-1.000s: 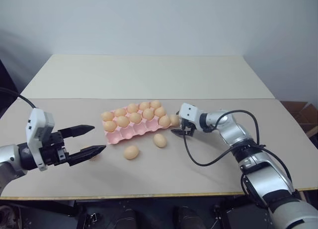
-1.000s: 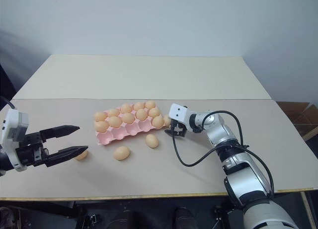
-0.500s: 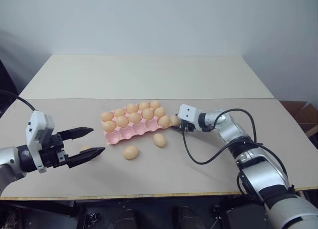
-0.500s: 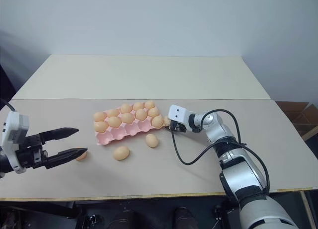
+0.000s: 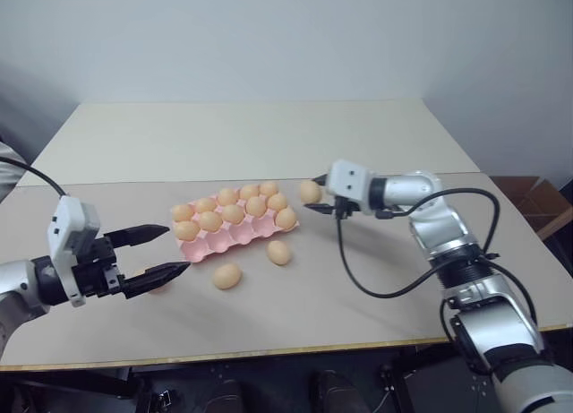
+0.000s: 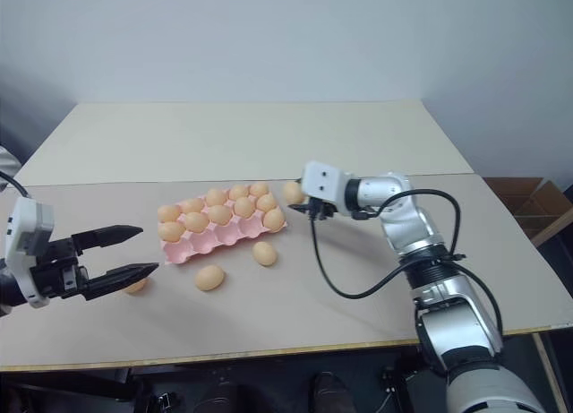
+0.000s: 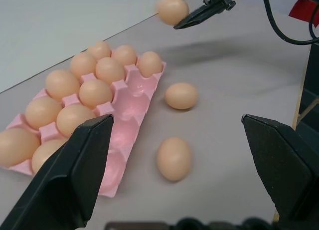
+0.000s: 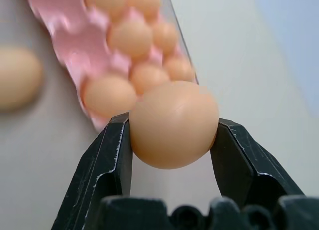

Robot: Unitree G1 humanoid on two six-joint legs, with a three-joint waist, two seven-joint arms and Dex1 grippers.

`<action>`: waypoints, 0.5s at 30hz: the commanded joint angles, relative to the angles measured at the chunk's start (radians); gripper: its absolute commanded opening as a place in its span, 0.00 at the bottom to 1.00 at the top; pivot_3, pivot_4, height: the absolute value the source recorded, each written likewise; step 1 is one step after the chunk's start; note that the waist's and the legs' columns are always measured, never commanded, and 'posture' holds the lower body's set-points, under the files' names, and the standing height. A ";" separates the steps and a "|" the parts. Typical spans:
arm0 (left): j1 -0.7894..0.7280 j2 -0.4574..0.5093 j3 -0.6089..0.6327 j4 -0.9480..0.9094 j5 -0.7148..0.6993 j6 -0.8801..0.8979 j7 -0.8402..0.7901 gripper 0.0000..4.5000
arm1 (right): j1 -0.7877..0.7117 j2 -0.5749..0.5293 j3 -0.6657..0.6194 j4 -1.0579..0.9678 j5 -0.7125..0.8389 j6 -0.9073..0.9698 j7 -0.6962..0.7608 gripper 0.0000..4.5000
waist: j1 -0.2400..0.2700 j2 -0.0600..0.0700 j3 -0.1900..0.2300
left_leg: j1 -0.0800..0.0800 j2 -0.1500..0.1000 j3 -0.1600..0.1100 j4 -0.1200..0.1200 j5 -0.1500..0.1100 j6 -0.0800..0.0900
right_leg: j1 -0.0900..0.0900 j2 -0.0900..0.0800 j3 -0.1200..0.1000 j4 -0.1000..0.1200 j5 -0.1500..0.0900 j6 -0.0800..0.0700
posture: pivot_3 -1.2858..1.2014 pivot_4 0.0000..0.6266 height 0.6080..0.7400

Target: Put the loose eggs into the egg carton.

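Note:
The pink egg carton point(image 5: 204, 249) lies mid-table with several eggs in its back rows; its front wells show bare pink. My right gripper point(image 5: 318, 195) is shut on one tan egg point(image 8: 173, 124), held in the air just past the carton's right end. Two loose eggs point(image 5: 278, 252) point(image 5: 226, 276) lie on the table in front of the carton. A third egg point(image 6: 136, 286) lies by the lower fingertip of my left gripper point(image 5: 178, 247), which hovers open and empty to the left of the carton.
The table's seam point(image 5: 134, 180) runs behind the carton, with a second table top beyond it. A black cable point(image 5: 358, 270) hangs from my right wrist over the table. A cardboard box point(image 5: 537, 198) stands off the table's right side.
My right gripper closed on the egg beside the carton's right end and raised it off the table. The left gripper stayed put. The camera view shifted.

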State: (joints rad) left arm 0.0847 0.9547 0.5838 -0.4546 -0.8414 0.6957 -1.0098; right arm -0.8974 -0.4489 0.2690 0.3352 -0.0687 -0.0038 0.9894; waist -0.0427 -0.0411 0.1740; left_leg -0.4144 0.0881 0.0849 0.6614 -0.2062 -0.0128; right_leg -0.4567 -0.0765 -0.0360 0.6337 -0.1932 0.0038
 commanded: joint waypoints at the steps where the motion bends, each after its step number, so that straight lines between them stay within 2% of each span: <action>1: -0.014 0.008 0.007 -0.001 0.006 -0.023 -0.007 1.00 | -0.024 0.070 0.043 -0.033 -0.016 0.045 -0.024 0.49 | 0.000 0.000 0.000 | 0.000 0.000 0.000 0.000 0.001 -0.001 | 0.000 0.000 0.000 0.000 0.000 0.000 | 0.52 0.24 1.00; 4: 0.001 0.004 0.025 -0.011 0.004 -0.021 -0.012 1.00 | -0.037 0.126 0.084 0.011 -0.074 0.071 -0.076 0.49 | 0.001 0.000 0.000 | 0.000 0.000 0.000 0.000 0.002 -0.003 | 0.000 -0.001 0.000 0.000 0.001 -0.001 | 0.52 0.24 1.00; 11: 0.030 -0.004 0.045 -0.034 0.001 -0.015 -0.003 1.00 | -0.058 0.174 0.093 0.024 -0.109 0.121 -0.125 0.99 | 0.009 0.000 0.000 | -0.002 0.000 0.001 0.000 0.002 -0.004 | -0.001 -0.001 0.000 -0.002 0.003 -0.005 | 0.52 0.24 1.00; 15: 0.034 -0.002 0.047 -0.034 0.001 -0.013 -0.003 1.00 | -0.048 0.137 0.036 -0.075 -0.056 0.193 -0.101 1.00 | 0.010 0.000 0.000 | -0.002 0.000 0.000 -0.001 0.002 -0.004 | -0.001 -0.001 -0.001 -0.002 0.003 -0.004 | 0.52 0.24 1.00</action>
State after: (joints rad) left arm 0.1191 0.9495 0.5948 -0.4655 -0.8282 0.6955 -1.0126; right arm -0.9297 -0.2908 0.3658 0.3432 -0.1629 0.1667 0.8778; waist -0.0330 -0.0410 0.1741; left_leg -0.4163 0.0878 0.0853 0.6608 -0.2043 -0.0164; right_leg -0.4576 -0.0775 -0.0366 0.6319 -0.1905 -0.0004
